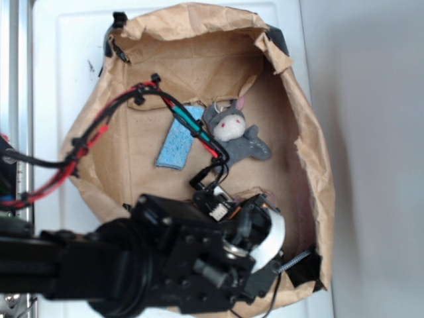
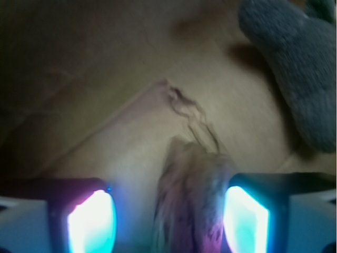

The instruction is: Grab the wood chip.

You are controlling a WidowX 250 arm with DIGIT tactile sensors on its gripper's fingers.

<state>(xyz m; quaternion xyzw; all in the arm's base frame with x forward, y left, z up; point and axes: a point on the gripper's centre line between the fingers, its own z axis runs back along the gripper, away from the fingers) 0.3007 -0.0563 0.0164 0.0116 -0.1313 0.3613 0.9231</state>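
Claw point(image 2: 168, 216) straddles wood chip point(image 2: 189, 200) on brown paper point(image 2: 105, 79).

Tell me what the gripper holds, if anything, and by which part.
Nothing firmly yet: the wood chip lies between the gripper's lit fingers, against the right-hand one, with a gap on the other side.

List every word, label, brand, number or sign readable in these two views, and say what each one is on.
None can be read.
The paper bag, blue sponge and grey plush toy carry no print.
The black robot arm shows no legible marking; a small white connector on it is too small to read.
In the wrist view the wood chip sits between the gripper fingers, and nothing there bears text.
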